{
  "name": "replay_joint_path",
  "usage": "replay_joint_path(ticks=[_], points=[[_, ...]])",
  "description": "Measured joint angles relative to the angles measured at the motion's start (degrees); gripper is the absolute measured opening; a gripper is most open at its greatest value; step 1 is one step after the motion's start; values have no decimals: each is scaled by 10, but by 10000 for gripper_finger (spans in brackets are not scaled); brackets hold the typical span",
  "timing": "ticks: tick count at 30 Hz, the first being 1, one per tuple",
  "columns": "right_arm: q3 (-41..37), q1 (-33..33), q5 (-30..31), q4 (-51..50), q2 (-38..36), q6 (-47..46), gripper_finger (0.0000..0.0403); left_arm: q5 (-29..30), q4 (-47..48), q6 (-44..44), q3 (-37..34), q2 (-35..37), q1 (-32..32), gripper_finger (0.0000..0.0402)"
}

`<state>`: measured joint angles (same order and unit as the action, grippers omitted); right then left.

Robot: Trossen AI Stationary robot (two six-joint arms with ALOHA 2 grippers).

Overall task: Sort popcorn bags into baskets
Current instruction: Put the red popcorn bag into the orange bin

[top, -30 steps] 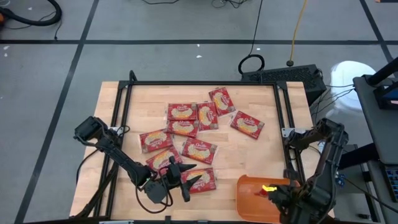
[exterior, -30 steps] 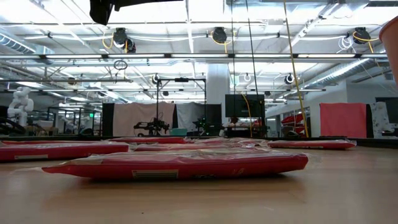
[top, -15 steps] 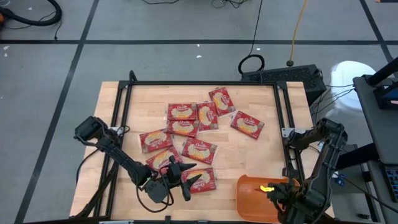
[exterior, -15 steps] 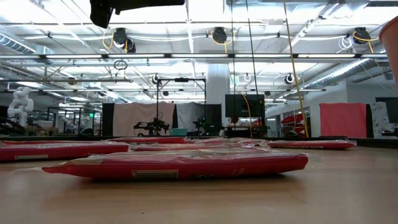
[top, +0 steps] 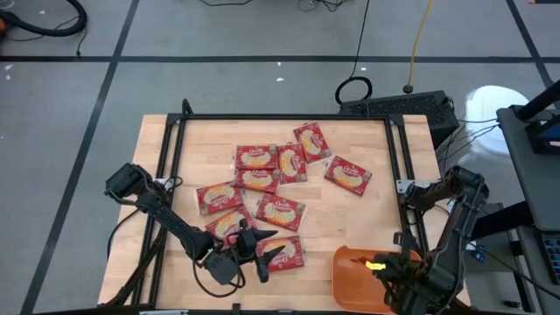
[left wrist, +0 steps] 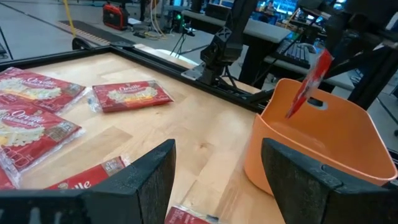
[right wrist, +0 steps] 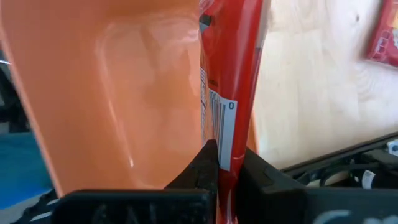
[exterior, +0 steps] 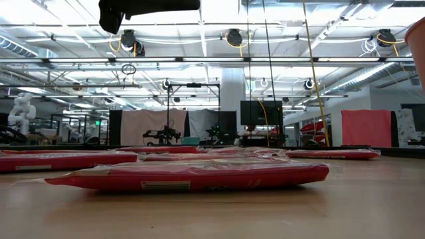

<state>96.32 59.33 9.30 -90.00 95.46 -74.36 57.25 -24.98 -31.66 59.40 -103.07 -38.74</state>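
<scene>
Several red popcorn bags [top: 262, 179] with cream oval labels lie flat on the wooden table, and the nearest bag [exterior: 192, 176] fills the low view. The orange basket [top: 354, 278] stands at the near right. My left gripper [top: 265, 248] is open and hovers over the near bag [top: 287, 254], touching nothing; its own view [left wrist: 217, 186] looks toward the basket [left wrist: 323, 149]. My right gripper [right wrist: 225, 165] is above the basket, shut on a popcorn bag [left wrist: 310, 81]. My right gripper pinches one red popcorn bag between its two fingers at one end, beside the barcode [right wrist: 225, 130], coming from above. The bag is lifted clear of the table and hangs tilted, edge-on, with its lower end [left wrist: 290, 112] inside the basket. I cannot tell whether that end touches the basket.
A black metal frame [top: 289, 118] borders the table's far, left and right sides. The basket's rim [exterior: 418, 40] shows at the right edge of the low view. Bare wood [top: 350, 223] lies between the bags and the basket. Cables and a keyboard lie beyond the far right corner.
My left gripper has sunk slightly over the near bag and stays open. My right gripper still holds its bag over the basket, with hardly any shift.
</scene>
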Motion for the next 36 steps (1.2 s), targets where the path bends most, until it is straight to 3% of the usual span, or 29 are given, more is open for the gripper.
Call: replay_joint_path(ticks=[13, 33, 36], points=[[-110, 0, -34, 19, 0, -11, 11, -4, 13, -5, 0, 0, 1, 239], [-172, -1, 13, 50, 0, 26, 11, -4, 14, -1, 0, 0, 11, 239], [-172, -1, 42, 56, 2, 33, 11, -4, 14, -1, 0, 0, 13, 239]])
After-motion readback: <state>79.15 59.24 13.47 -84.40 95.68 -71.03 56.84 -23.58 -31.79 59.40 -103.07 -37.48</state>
